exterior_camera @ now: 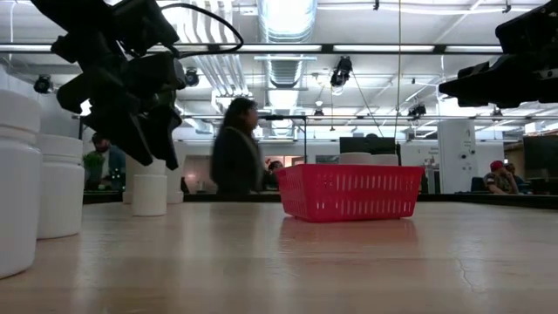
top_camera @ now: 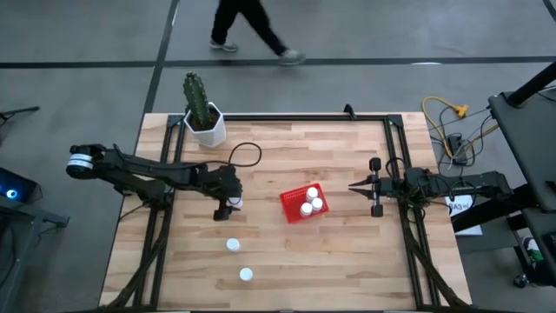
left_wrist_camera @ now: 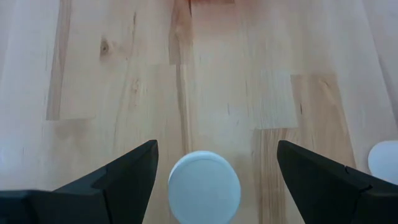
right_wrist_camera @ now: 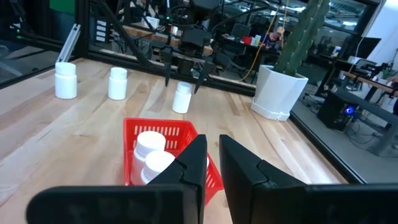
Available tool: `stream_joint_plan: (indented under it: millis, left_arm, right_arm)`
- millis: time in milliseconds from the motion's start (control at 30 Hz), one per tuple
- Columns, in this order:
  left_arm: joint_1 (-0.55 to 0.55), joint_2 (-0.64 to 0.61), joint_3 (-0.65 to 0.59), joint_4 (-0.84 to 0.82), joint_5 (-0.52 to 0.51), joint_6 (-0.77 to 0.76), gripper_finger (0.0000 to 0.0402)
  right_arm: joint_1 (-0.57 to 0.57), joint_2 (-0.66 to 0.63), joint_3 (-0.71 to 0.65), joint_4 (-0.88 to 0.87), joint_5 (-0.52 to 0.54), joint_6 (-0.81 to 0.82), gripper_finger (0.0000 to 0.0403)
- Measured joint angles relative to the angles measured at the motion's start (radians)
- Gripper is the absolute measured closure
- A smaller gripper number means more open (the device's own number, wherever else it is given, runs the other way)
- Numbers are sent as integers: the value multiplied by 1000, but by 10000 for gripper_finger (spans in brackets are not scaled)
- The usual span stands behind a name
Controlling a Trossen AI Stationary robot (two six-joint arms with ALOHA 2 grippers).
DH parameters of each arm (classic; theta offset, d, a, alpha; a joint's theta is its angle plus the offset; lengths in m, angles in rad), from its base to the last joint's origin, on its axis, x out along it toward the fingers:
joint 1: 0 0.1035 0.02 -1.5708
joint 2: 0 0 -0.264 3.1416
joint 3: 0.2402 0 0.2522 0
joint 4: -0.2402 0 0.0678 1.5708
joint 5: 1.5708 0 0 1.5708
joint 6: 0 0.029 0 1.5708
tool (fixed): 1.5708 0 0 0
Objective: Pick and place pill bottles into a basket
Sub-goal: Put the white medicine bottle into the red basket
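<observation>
The red basket [top_camera: 294,211] stands mid-table with three white pill bottles [top_camera: 310,205] upright in it; it also shows in the right wrist view [right_wrist_camera: 166,132]. Three more bottles stand upright on the table: one [top_camera: 235,202] under my left gripper, and two [top_camera: 233,245] [top_camera: 246,275] nearer the front edge. My left gripper [left_wrist_camera: 216,171] is open and points down, with a finger on either side of that bottle's cap [left_wrist_camera: 204,186], just above it [exterior_camera: 149,192], touching nothing. My right gripper [top_camera: 354,185] is shut and empty, level, to the right of the basket.
A white pot with a cactus [top_camera: 204,122] stands at the table's far left corner. A black frame [top_camera: 287,116] runs along the table's far and side edges. A person [top_camera: 252,30] walks past beyond the far edge. Bare wood lies between the basket and the front edge.
</observation>
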Motion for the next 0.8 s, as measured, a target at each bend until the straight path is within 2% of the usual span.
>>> stream_joint_plan:
  millis: [800]
  left_arm:
    - [0, 0, -13, -1, -6, 0, 91]
  right_arm:
    - [0, -1, 0, 0, -3, 24, 369]
